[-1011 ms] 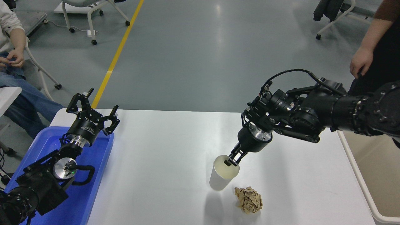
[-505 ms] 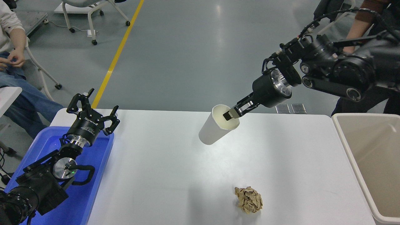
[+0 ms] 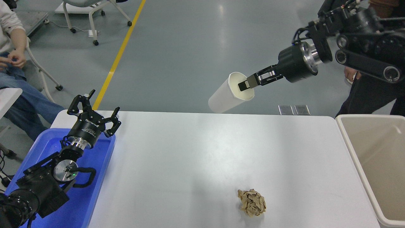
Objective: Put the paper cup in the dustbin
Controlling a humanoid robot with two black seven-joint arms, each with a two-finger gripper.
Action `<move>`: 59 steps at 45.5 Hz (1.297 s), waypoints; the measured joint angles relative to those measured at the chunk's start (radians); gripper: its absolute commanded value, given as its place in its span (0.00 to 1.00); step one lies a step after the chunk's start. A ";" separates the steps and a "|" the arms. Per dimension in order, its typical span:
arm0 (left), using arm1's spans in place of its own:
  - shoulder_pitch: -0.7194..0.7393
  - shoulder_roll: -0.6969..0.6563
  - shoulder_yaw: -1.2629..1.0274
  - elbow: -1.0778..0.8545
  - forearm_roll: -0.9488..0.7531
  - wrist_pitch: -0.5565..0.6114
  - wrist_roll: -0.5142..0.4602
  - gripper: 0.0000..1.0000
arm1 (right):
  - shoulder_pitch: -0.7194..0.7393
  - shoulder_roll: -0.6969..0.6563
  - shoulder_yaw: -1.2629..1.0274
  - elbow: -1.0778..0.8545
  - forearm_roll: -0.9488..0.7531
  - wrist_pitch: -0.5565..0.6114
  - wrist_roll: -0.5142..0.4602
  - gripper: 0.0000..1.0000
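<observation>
The white paper cup (image 3: 225,95) hangs tilted in the air, high above the table's far edge, its open mouth toward the right. My right gripper (image 3: 247,84) is shut on the cup's rim, one finger inside the mouth. The right arm comes in from the upper right. The beige dustbin (image 3: 349,139) stands at the table's right side, well right of and below the cup. My left gripper (image 3: 94,111) is open and parked at the lower left over the blue tray.
A crumpled brown paper ball (image 3: 252,202) lies on the white table (image 3: 205,158) near its front. A blue tray (image 3: 95,177) sits at the left. A person sits at the far left (image 3: 12,60); another stands behind my right arm (image 3: 370,91).
My right gripper has lifted the paper cup off the table from beside the paper ball, carrying it up and a little to the right. The left arm has not moved.
</observation>
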 measured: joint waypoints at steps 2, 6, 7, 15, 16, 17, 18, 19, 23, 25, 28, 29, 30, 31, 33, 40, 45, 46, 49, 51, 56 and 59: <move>0.000 0.000 0.000 0.000 0.000 0.000 0.000 1.00 | -0.027 -0.003 0.000 -0.062 0.021 0.001 0.000 0.00; 0.000 0.000 0.000 0.000 0.000 0.000 0.000 1.00 | -0.081 -0.005 0.001 -0.182 0.058 0.001 0.000 0.00; 0.000 0.000 0.000 0.000 0.000 0.000 0.000 1.00 | -0.096 -0.006 0.001 -0.213 0.067 0.001 -0.001 0.00; 0.000 0.000 0.000 0.000 0.000 0.000 0.000 1.00 | -0.239 -0.005 0.002 -0.493 0.180 0.001 -0.008 0.00; 0.000 0.000 0.000 0.000 0.000 0.000 0.000 1.00 | -0.256 -0.005 0.002 -0.521 0.194 0.001 -0.010 0.00; 0.000 0.000 0.000 0.000 0.000 0.000 0.000 1.00 | -0.273 -0.006 0.002 -0.549 0.208 0.001 -0.012 0.00; 0.000 0.000 0.000 0.000 0.000 0.000 0.000 1.00 | -0.295 -0.006 0.002 -0.585 0.225 0.001 -0.017 0.00; 0.000 0.000 0.000 0.000 0.000 0.000 0.000 1.00 | -0.309 -0.007 0.002 -0.607 0.235 0.001 -0.020 0.00; 0.000 0.000 0.000 0.000 0.000 0.000 0.000 1.00 | -0.372 -0.012 0.003 -0.704 0.279 -0.002 -0.049 0.00; 0.000 0.000 0.000 0.000 0.000 0.000 0.000 1.00 | -0.398 -0.015 0.004 -0.740 0.295 -0.004 -0.067 0.00; 0.000 0.000 0.000 0.000 0.000 0.000 0.000 1.00 | -0.442 -0.019 0.008 -0.799 0.330 -0.008 -0.111 0.00; 0.000 0.000 0.000 0.000 0.000 0.000 0.000 1.00 | -0.454 -0.020 0.009 -0.813 0.340 -0.010 -0.128 0.00; 0.000 0.000 0.000 0.000 0.000 0.000 0.000 1.00 | -0.470 -0.021 0.011 -0.833 0.355 -0.015 -0.155 0.00; 0.000 0.000 0.000 0.000 0.000 0.000 0.000 1.00 | -0.481 -0.022 0.012 -0.845 0.364 -0.018 -0.172 0.00; 0.000 0.000 0.000 0.000 0.000 0.000 0.000 1.00 | -0.505 -0.026 0.016 -0.869 0.386 -0.028 -0.224 0.00; 0.000 0.000 0.000 0.000 0.000 0.000 0.000 1.00 | -0.567 -0.042 0.048 -0.919 0.442 -0.062 -0.398 0.00; 0.000 0.000 0.000 0.000 0.000 0.000 0.000 1.00 | -0.603 -0.053 0.080 -0.939 0.463 -0.087 -0.502 0.00; 0.000 0.000 0.000 0.000 0.000 0.000 0.000 1.00 | -0.612 -0.055 0.088 -0.943 0.467 -0.096 -0.528 0.00; 0.000 0.000 0.000 0.000 0.000 0.000 0.000 1.00 | -0.632 -0.061 0.100 -0.953 0.474 -0.112 -0.577 0.00; 0.000 0.000 0.000 0.000 0.000 0.000 0.000 1.00 | -0.646 -0.066 0.108 -0.961 0.479 -0.123 -0.611 0.00; 0.000 0.000 0.000 0.000 0.000 0.000 0.000 1.00 | -0.678 -0.075 0.119 -0.972 0.485 -0.140 -0.667 0.00; 0.000 0.000 0.000 0.000 0.000 0.000 0.000 1.00 | -0.699 -0.080 0.124 -0.977 0.487 -0.150 -0.696 0.00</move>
